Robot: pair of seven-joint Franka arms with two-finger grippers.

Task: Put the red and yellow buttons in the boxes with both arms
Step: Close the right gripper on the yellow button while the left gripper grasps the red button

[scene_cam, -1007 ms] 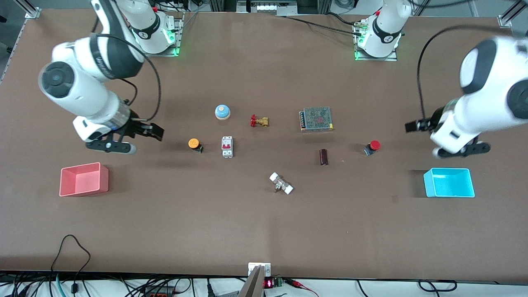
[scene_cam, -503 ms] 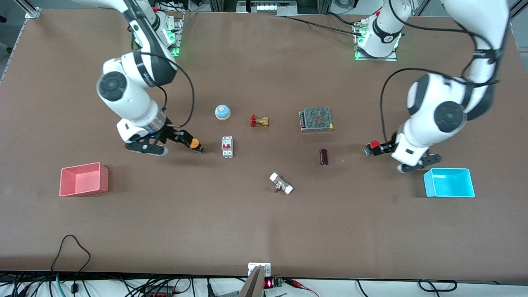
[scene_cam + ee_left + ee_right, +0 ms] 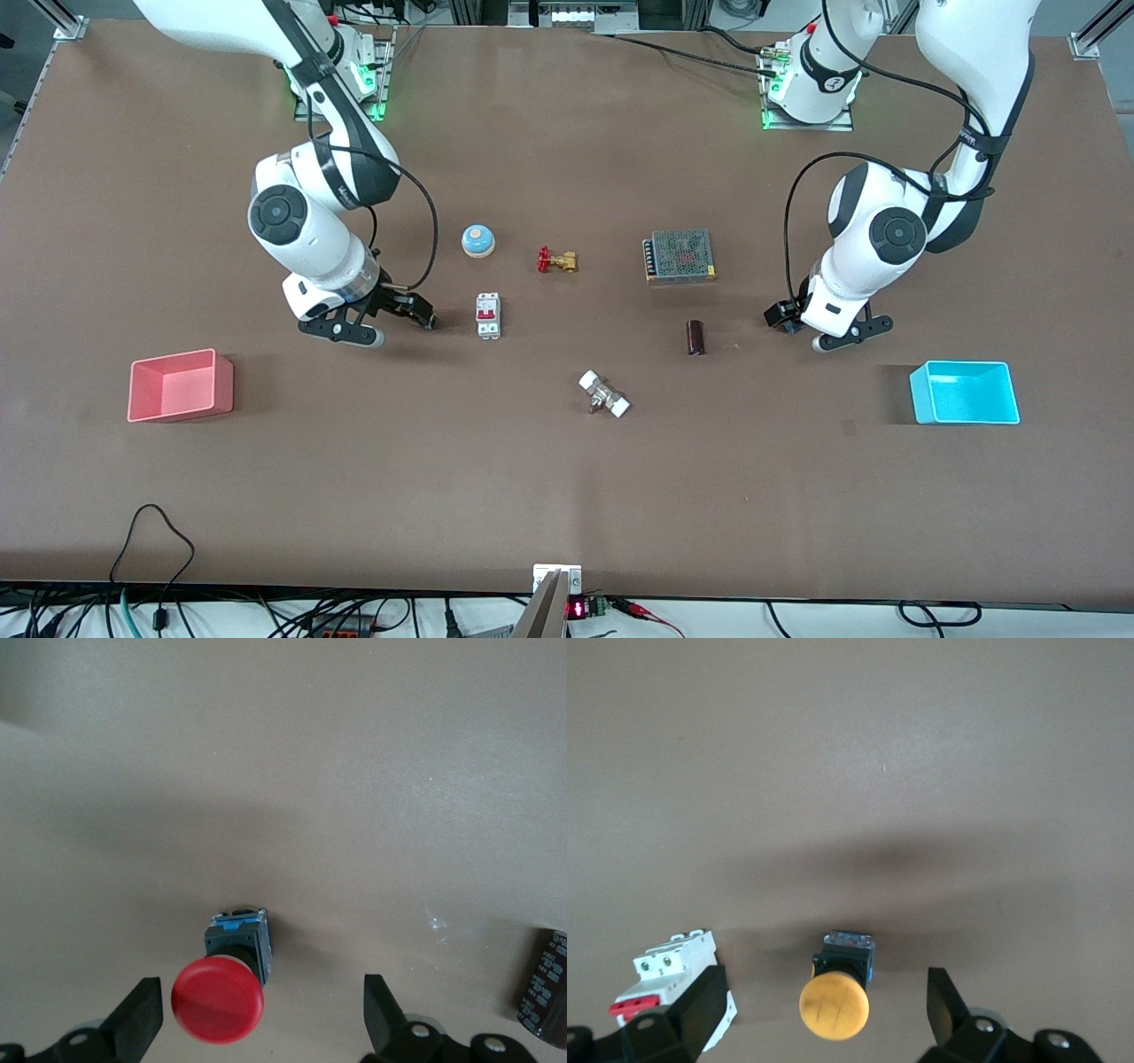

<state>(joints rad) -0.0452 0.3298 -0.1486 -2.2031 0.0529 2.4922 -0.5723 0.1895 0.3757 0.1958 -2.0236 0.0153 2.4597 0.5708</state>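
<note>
The yellow button (image 3: 834, 1008) stands on the table beside a white breaker. My right gripper (image 3: 822, 1001) is open, low over it, one finger on each side, apart from it. In the front view the right gripper (image 3: 415, 310) hides this button. The red button (image 3: 217, 999) stands between the open fingers of my left gripper (image 3: 261, 1014), closer to one finger, not touched. The left gripper (image 3: 783, 316) hides it in the front view. The pink box (image 3: 180, 385) sits toward the right arm's end and the cyan box (image 3: 964, 392) toward the left arm's end, both empty.
The white breaker (image 3: 487, 315) lies close beside the right gripper and shows in the right wrist view (image 3: 669, 979). A dark cylinder (image 3: 695, 338) lies near the left gripper. A blue bell (image 3: 477, 240), a brass valve (image 3: 557, 260), a meshed box (image 3: 680, 256) and a white-ended fitting (image 3: 604, 394) lie mid-table.
Both arms have swung in from the table's ends and come down. Each open gripper now straddles its button, which no longer shows in the front view.
</note>
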